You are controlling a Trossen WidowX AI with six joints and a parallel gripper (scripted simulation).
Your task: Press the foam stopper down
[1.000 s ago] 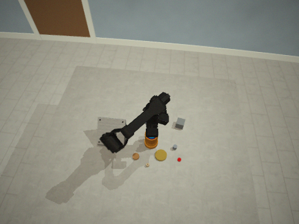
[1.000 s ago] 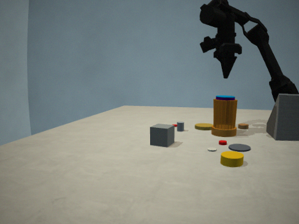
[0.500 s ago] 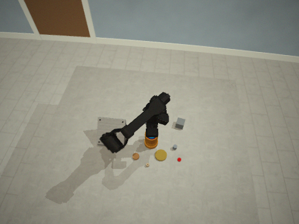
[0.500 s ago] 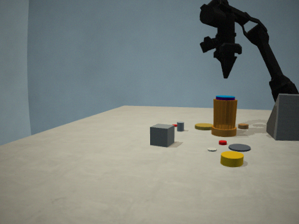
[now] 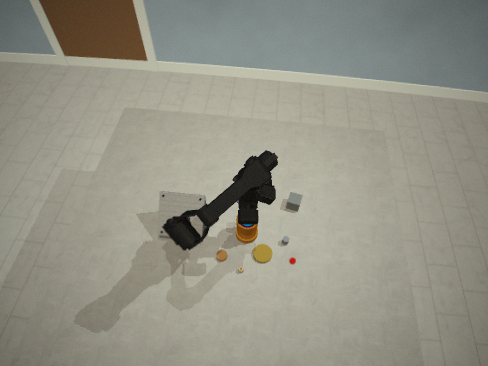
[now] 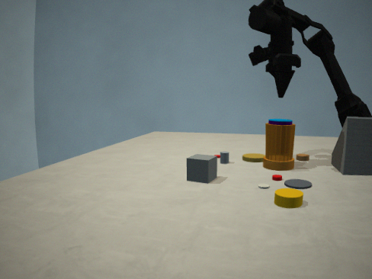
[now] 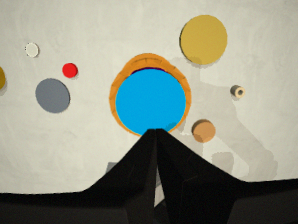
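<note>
An orange jar (image 5: 246, 234) (image 6: 280, 146) (image 7: 120, 78) stands upright on the table. Its foam stopper (image 6: 280, 121) (image 7: 150, 102) (image 5: 245, 225) has a blue top and a purple side, and stands a little above the rim. Nothing lies on it. My gripper (image 6: 281, 95) (image 7: 155, 135) is shut and empty, pointing straight down. It hangs well above the stopper, about over its middle, and does not touch it.
Around the jar lie a grey cube (image 5: 294, 201) (image 6: 201, 168), a small grey cylinder (image 5: 285, 240) (image 6: 224, 157), an olive disc (image 5: 262, 253) (image 7: 204, 39), a brown disc (image 5: 221, 255) (image 7: 204, 131), a red disc (image 6: 277, 177) (image 7: 69, 70), a dark grey disc (image 6: 298, 184) (image 7: 52, 95) and a yellow puck (image 6: 288, 197).
</note>
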